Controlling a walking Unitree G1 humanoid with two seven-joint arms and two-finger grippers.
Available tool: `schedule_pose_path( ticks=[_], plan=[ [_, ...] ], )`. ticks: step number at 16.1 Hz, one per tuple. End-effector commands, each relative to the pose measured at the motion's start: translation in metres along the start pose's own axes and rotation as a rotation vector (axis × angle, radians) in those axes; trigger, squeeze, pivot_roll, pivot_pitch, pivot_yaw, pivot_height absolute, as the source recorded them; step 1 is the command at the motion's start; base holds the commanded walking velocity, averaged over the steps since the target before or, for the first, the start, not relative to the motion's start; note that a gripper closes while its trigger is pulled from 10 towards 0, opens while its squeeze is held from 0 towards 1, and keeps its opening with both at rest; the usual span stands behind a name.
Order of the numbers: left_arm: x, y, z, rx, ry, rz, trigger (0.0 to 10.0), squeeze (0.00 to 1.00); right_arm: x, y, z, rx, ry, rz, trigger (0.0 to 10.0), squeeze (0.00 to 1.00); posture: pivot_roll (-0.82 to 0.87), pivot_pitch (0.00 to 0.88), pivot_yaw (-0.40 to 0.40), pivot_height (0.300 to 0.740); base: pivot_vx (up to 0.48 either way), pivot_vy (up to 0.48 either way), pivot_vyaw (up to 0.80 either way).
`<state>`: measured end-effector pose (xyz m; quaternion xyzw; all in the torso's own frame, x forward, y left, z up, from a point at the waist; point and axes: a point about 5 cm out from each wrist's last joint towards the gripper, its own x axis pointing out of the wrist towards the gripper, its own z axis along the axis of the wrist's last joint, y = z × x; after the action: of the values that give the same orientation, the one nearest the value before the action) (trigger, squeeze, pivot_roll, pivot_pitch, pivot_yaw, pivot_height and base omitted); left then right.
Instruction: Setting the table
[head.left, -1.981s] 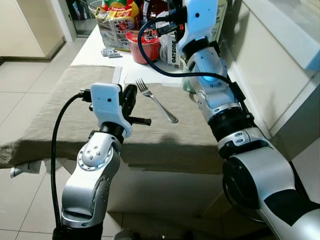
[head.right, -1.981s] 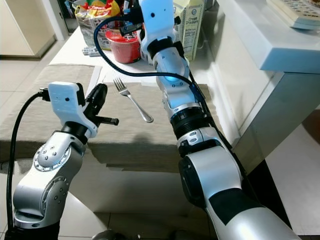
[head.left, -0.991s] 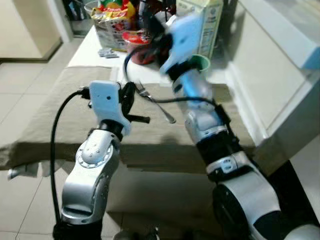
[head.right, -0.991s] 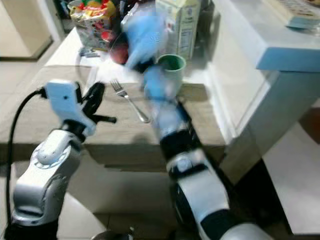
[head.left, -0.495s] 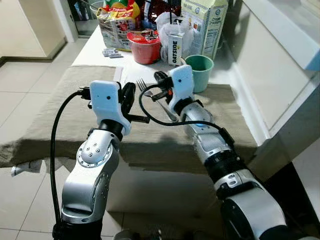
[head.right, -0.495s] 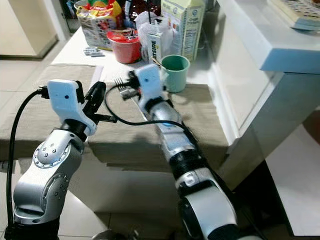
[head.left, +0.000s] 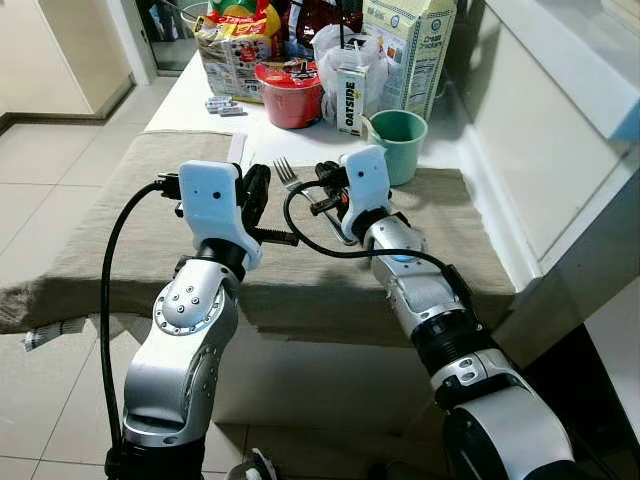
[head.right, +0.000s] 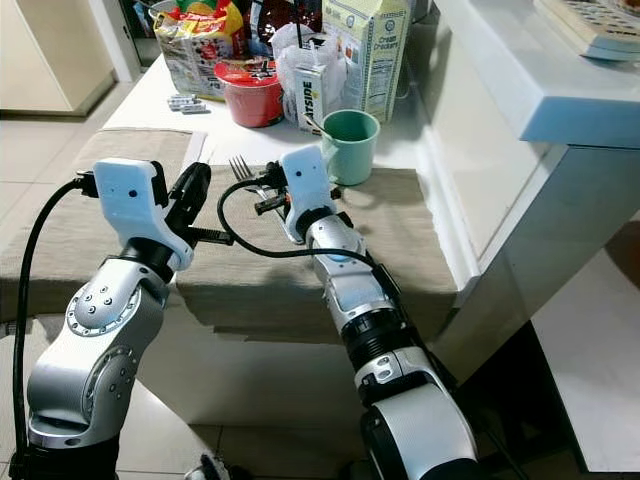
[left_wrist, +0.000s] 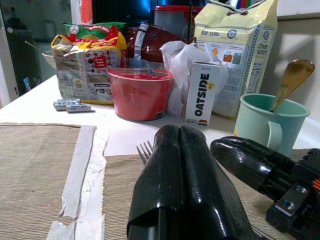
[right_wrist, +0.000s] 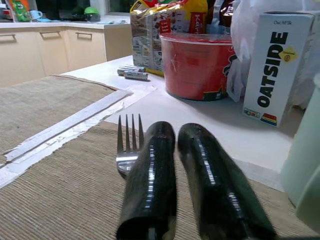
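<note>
low over fork (head.left: 300, 182), right gripper (head.left: 325, 190), jaws together

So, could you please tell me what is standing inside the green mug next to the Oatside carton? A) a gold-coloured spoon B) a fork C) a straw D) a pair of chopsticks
A: the left wrist view shows a gold-coloured spoon leaning out of the green mug, while the fork lies flat on the beige cloth in front of the right hand.
</note>
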<state>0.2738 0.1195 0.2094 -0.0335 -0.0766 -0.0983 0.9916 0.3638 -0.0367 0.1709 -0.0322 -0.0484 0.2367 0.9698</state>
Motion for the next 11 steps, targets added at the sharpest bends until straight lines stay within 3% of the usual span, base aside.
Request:
schedule_pose_path(
  ticks=[1,5,11],
  plan=[
    [0.0006,0.0008,-0.0014,0.008,0.004,0.012,10.0,0.00,-0.0003,-0.0017,0.0014,0.014,0.005,-0.005,10.0,1.00,-0.05,0.051,0.036,0.740,0.000,0.000,0.00],
    [0.0010,0.0003,-0.0017,0.006,0.003,0.011,10.0,0.00,0.0001,0.0004,0.0020,0.023,0.009,0.011,10.0,1.00,-0.05,0.051,0.035,0.740,0.000,0.000,0.00],
    [0.0000,-0.0005,-0.0038,0.005,0.013,0.005,10.0,0.00,0.0022,-0.0090,0.0028,0.004,0.015,-0.008,10.0,1.00,-0.05,0.060,0.036,0.740,0.000,0.000,0.00]
  ],
)
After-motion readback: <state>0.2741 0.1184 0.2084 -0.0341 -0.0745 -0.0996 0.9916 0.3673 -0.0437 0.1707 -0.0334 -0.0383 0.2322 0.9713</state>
